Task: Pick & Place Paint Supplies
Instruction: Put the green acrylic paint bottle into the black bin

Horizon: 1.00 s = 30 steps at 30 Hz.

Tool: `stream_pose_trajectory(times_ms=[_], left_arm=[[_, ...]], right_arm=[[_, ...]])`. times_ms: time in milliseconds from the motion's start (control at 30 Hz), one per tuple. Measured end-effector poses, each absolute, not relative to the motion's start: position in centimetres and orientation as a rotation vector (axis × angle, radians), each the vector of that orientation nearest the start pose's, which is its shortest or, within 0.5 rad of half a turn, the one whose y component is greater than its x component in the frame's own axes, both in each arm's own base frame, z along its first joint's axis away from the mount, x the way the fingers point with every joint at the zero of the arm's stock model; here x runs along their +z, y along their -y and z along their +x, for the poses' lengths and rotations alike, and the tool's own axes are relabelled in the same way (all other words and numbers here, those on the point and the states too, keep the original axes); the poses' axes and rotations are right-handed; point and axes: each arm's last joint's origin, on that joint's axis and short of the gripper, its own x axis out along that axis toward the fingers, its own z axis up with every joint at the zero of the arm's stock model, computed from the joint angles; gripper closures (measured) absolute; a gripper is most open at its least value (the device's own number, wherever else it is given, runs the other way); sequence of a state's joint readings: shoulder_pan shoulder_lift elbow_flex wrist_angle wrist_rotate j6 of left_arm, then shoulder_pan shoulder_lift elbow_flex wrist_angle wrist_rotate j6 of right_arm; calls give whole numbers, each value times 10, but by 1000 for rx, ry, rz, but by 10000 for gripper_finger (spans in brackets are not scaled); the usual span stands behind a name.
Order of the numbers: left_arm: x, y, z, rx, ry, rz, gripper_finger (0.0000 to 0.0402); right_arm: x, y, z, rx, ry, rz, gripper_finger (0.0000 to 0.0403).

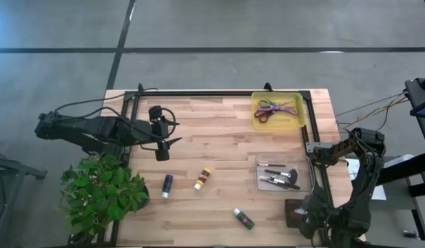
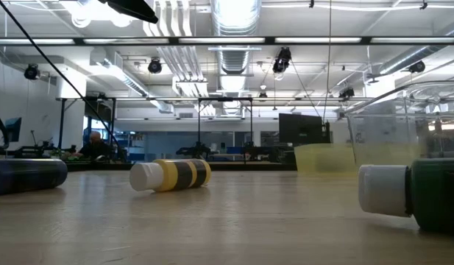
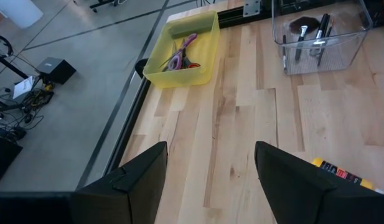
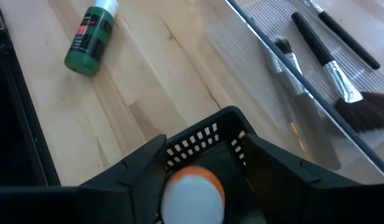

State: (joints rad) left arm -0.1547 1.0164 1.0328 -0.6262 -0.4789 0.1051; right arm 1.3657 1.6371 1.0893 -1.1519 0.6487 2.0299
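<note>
My right gripper [image 4: 203,177] hangs open over a black mesh basket [image 4: 207,138] at the table's near right [image 1: 293,210]. An orange tube with a white cap [image 4: 193,194] sits in the basket between its fingers. A green tube [image 1: 243,218], a yellow tube [image 1: 202,178] and a purple tube [image 1: 167,184] lie on their sides on the wooden table. Dark brushes [image 4: 332,59] lie in a clear tray [image 1: 284,173]. Scissors [image 3: 179,56] lie in a yellow tray [image 1: 277,110]. My left gripper [image 3: 210,186] is open above the table's left part, with nothing between its fingers. My right gripper comes slanting down from above, with a finger on either side of the orange tube's white cap end [image 4: 192,202]. A gap shows beside one finger. Whether the other finger touches the tube I cannot tell.
A leafy potted plant [image 1: 102,193] stands at the near left corner. A black frame rail [image 1: 198,94] runs along the table's far and side edges. Bare wood lies between the tubes and the trays.
</note>
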Motion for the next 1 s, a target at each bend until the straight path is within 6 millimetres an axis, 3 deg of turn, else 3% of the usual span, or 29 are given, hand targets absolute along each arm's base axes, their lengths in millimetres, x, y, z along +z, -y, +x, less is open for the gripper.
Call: stream_pose_trajectory(times_ms=[667,833,1000], left_arm=[[338,18,201,283,-599,295,154],[338,18,201,278,-601,309,154],[339,18,202,277,-599,309,154]], right_arm=[[221,-256,73,-455,-803,303,187],[236,-251,75,-482,-777,231,187],[265,-242,91,-435,-695,184,187]])
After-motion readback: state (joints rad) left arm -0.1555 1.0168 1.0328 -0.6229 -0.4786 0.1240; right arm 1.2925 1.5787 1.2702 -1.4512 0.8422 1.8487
